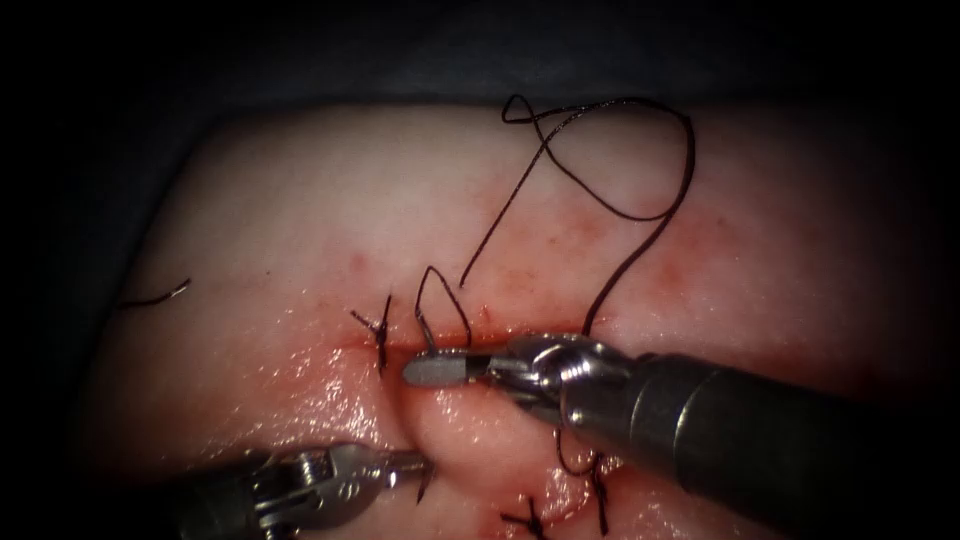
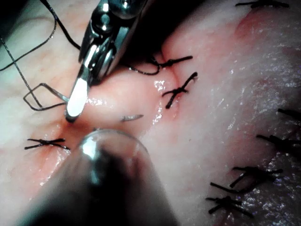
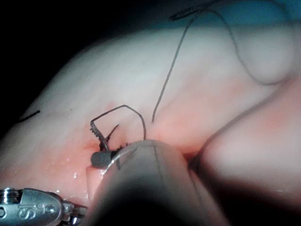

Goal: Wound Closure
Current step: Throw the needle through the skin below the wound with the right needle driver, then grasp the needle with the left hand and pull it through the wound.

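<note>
left tool (image 1: 425,462): jaws together, at the needle on the tissue (image 1: 300,230) away from the lip of the cut (image 1: 395,350) | needle (image 2: 131,117): a short part pokes from the tissue beside it | right tool (image 1: 435,371): jaws closed at the cut, grip unclear | thread (image 1: 640,215): loops over the far tissue | knot (image 1: 380,330): left of the right tool

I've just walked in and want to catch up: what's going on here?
The right hand, jaws shut, rests its tip at the cut in the tissue beside a small loop of thread; whether it pinches thread is unclear. The left hand sits low against the tissue, with a dark sliver, possibly the needle, at its tip. A tied stitch crosses the cut.
</note>
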Controlling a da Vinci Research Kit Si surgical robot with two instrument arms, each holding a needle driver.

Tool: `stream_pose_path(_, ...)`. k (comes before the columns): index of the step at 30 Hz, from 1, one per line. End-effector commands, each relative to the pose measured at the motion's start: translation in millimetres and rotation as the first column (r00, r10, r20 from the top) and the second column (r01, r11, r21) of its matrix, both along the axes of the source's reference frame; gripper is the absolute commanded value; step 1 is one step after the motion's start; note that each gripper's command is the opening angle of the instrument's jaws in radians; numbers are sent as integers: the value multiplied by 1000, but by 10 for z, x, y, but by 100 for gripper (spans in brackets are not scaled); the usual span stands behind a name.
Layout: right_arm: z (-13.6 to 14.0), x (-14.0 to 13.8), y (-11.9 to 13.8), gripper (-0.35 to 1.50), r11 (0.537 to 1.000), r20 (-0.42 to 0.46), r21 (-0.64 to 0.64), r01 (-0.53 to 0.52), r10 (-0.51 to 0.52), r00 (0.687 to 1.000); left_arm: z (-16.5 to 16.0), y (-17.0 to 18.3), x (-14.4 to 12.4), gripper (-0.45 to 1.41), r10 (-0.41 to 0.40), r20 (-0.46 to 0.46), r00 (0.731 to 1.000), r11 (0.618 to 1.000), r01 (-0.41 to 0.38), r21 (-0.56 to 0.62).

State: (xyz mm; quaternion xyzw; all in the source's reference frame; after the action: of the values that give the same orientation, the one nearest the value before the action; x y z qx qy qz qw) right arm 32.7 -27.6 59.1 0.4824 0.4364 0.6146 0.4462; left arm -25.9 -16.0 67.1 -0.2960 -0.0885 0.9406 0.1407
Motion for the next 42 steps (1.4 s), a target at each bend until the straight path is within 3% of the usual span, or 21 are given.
stream_pose_path(1, 1, -3, 28, 34, 997, -25, -54, -49, 48, 999, 3, 5, -3, -28, 43, 6, 999, 999, -42, -33)
stream_pose_path(5, 6, -19, 53, 76, 993, -15, -105, -53, 52, 999, 2, 11, 3, -18, 44, 61, 997, 996, -39, -78)
stream_pose_path(6, 8, -23, 58, 83, 992, -11, -118, -52, 51, 999, 1, 12, 6, -8, 33, 87, 996, 997, -26, -79)
stream_pose_path(7, 15, -31, 67, 101, 991, -5, -127, -52, 52, 999, -1, 16, 10, 2, 22, 145, 989, 997, -11, -74)
stream_pose_path(11, 32, -45, 76, 110, 988, 10, -153, -21, 23, 1000, 0, 27, 21, 26, -25, 272, 962, 993, 54, -101)
stream_pose_path(13, 45, -57, 79, 106, 982, 50, -181, 46, -37, 998, 8, 34, 28, 46, -14, 326, 945, 988, 64, -143)
stream_pose_path(14, 49, -60, 80, 105, 980, 57, -190, 64, -54, 997, 12, 36, 29, 58, -4, 342, 940, 988, 56, -144)
stream_pose_path(16, 66, -73, 86, 110, 967, 88, -232, 105, -87, 992, 28, 47, 30, 99, 39, 389, 920, 988, 23, -154)
stream_pose_path(20, 80, -85, 91, 111, 965, 90, -235, 120, -101, 991, 38, 57, 27, 96, 75, 460, 885, 989, -8, -147)
stream_pose_path(24, 88, -98, 94, 94, 958, 95, -256, 132, -111, 989, 38, 65, 18, 98, 99, 514, 852, 989, -26, -147)
stream_pose_path(27, 90, -103, 95, 88, 957, 96, -255, 137, -116, 989, 33, 66, 11, 88, 113, 535, 837, 988, -38, -150)
stream_pose_path(29, 90, -106, 95, 83, 952, 97, -271, 142, -120, 988, 28, 64, 4, 69, 133, 569, 811, 987, -57, -149)
stream_pose_path(34, 90, -107, 92, 71, 946, 105, -289, 145, -119, 987, 23, 62, -12, 62, 157, 612, 775, 985, -80, -151)
stream_pose_path(38, 92, -105, 87, 63, 945, 107, -295, 145, -118, 987, 26, 68, -17, 57, 135, 617, 775, 990, -75, -123)
stream_pose_path(42, 95, -100, 78, 42, 941, 114, -302, 154, -125, 986, 36, 73, -26, 52, 115, 609, 785, 993, -84, -79)
